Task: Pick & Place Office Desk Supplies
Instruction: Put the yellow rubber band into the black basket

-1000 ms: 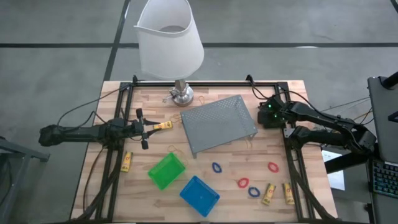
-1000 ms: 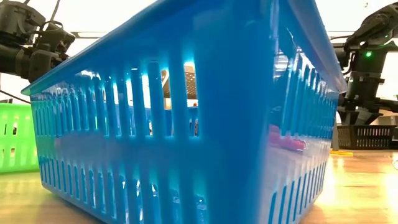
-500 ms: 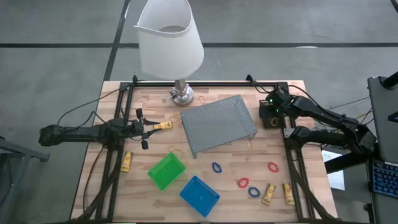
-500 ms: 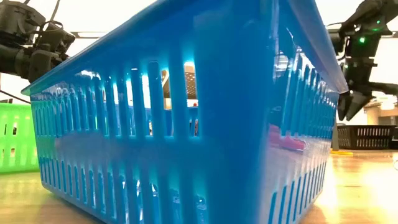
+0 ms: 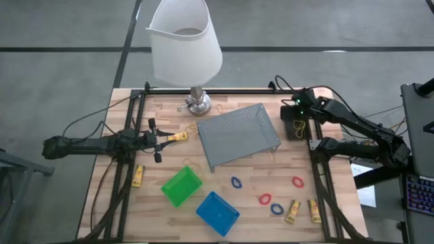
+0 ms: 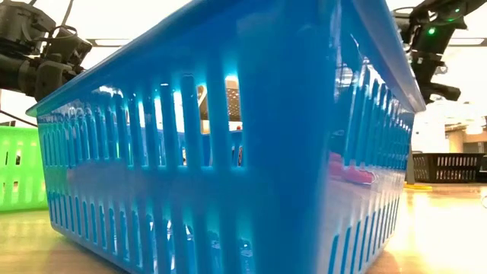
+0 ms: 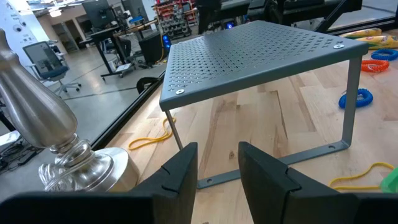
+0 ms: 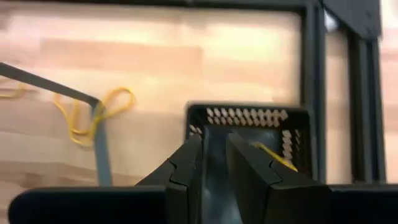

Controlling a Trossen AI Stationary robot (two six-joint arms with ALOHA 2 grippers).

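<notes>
1. The right claw hung over the little black bin at the far right side of the table.
2. Its two fingers stood a tiny bit apart, with nothing between them.
3. Inside the black bin lay a thin yellow rubber band.
4. The left claw reached in low from the left side, pointing at the big grey tray.
5. Its fingers were spread a little too, and only bare wood showed in the gap.
6. One short yellow stick lay right at the tips of the left claw (I could not tell if it touched them).
7. Another yellow stick lay near the left edge, apart from the green bin.
8. Two more yellow sticks lay side by side near the front right corner.
9. The blue bin sat just beside the green bin, closer to the front edge.
10. A blue loop lay in front of the tray, and a second blue loop lay beside the red loop.
11. Another red loop lay farther right, by itself.
12. A yellow rubber band lay between the tray and the green bin.
13. One more rubber band curled around a leg of the tray.
14. The lamp stood at the back of the table, just beside the tray's far corner.
</notes>
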